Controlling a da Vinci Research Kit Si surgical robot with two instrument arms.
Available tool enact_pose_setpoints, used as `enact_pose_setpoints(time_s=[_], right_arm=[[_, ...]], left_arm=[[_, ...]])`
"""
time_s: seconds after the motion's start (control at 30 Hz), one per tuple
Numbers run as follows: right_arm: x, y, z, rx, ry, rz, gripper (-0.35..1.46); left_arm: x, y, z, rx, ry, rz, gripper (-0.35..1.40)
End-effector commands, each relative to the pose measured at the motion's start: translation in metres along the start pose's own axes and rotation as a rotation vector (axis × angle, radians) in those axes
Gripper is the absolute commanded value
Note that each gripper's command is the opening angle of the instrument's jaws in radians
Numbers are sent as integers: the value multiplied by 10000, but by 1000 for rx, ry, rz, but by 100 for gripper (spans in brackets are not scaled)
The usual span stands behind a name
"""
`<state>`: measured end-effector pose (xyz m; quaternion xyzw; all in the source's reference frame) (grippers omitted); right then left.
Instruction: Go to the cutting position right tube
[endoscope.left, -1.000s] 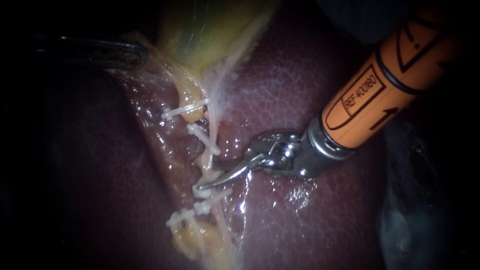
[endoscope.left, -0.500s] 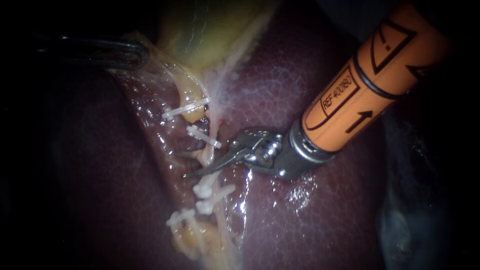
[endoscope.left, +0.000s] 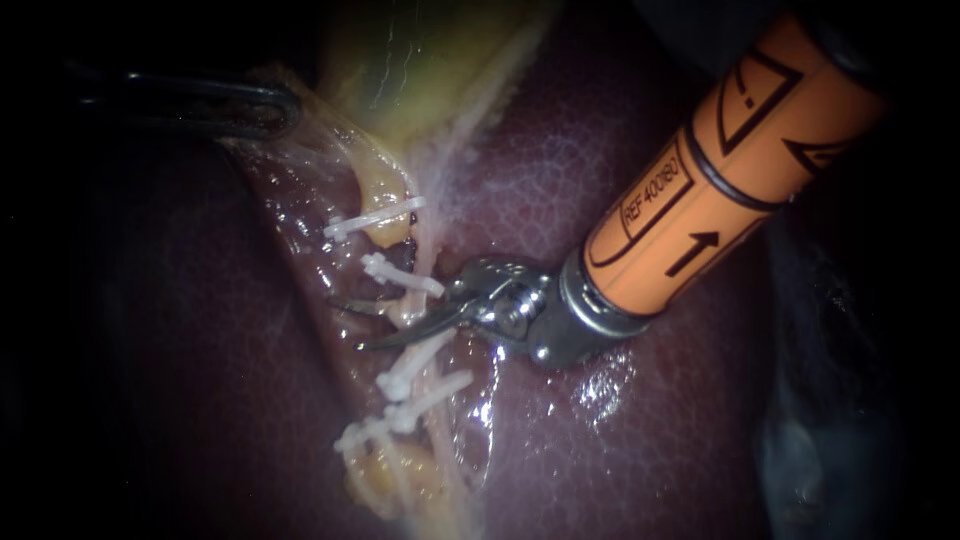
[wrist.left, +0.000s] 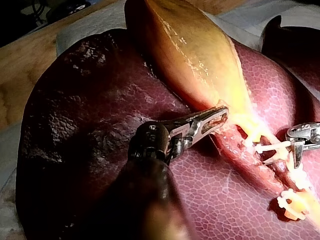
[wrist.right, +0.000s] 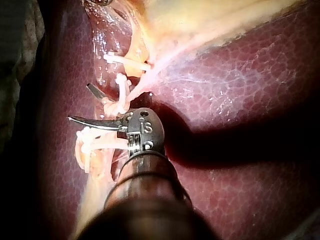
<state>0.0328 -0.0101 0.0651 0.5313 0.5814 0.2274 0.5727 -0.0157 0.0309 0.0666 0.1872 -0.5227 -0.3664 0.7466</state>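
Right instrument: curved blades apart with a clear gap, straddling the tube; can't tell if both blades touch it. The tube is pale yellow and thin, lying on the liver below the gallbladder, crossed by white clips. The blades sit between the upper and lower clips. Left instrument: jaws clamped on the gallbladder's narrow end.

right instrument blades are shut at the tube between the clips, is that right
Not quite. The right instrument has its blades open, not shut, at the tube between the clips, with one blade on each side of the tube. The right wrist view shows the gap plainly.
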Motion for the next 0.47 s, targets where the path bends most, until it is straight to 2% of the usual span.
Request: enact_pose_setpoints(time_s=[0.03,0.27,0.3,0.37,0.47], right_arm=[[0,-1,0,0,-2,0,115],[0,0,0,0,-2,0,117],[0,-1,-1,1,-3,0,112],[-2,-4,-5,10,-12,0,102],[-1,-4,-6,-25,-39,2,107]], left_arm=[[0,0,0,0,0,0,-35],[0,0,0,0,0,1,-35],[0,0,0,0,0,1,-35],[1,0,0,0,0,1,-35],[1,0,0,0,0,1,-35]])
